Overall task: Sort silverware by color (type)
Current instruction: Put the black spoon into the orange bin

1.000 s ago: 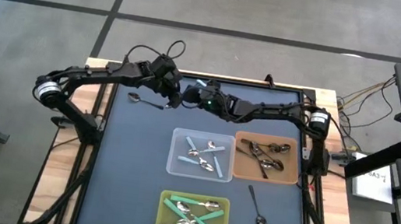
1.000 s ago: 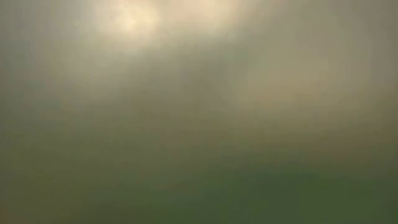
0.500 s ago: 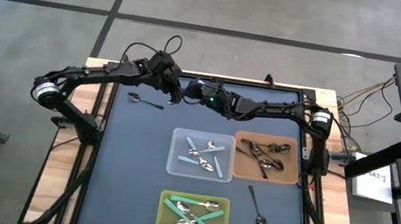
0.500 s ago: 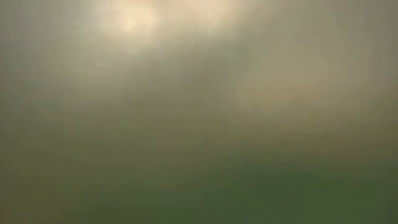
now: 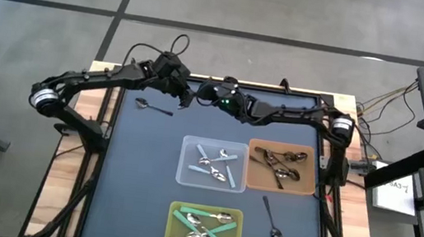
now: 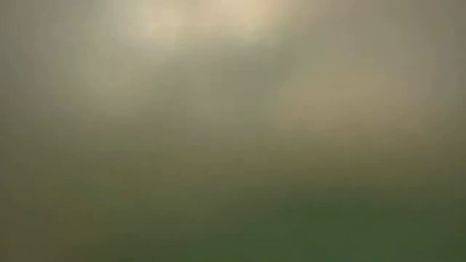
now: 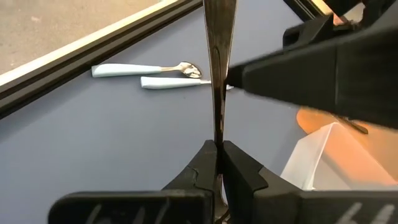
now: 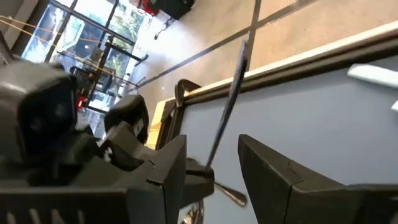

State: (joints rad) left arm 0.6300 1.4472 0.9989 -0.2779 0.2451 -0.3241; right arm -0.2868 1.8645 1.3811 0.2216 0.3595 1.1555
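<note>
At the table's far edge the left gripper (image 5: 184, 96) and the right gripper (image 5: 213, 96) meet almost fingertip to fingertip. Both have risen slightly since a second ago, when they were already near the far rail; the right arm now lies straighter along that rail. The left gripper (image 7: 219, 163) is clenched on a dark-handled spoon (image 7: 219, 74), the thin handle pinched between its fingers and standing up away from them. The right gripper (image 8: 211, 163) is spread open, its fingers on either side of that same spoon (image 8: 231, 102) without touching it. A second dark spoon (image 5: 152, 107) lies on the blue mat just beside the left gripper, unmoved. Two light-blue spoons (image 7: 149, 73) lie side by side near the far rail. The clear bin (image 5: 185, 169) holds light-blue spoons, the brown bin (image 5: 252, 174) next to it holds dark ones, and the yellow-green bin (image 5: 173, 231) nearer the front holds teal ones; none of these has changed. One more dark spoon (image 5: 272, 219) rests loose on the mat below the brown bin, as before. The low view shows only haze.
</note>
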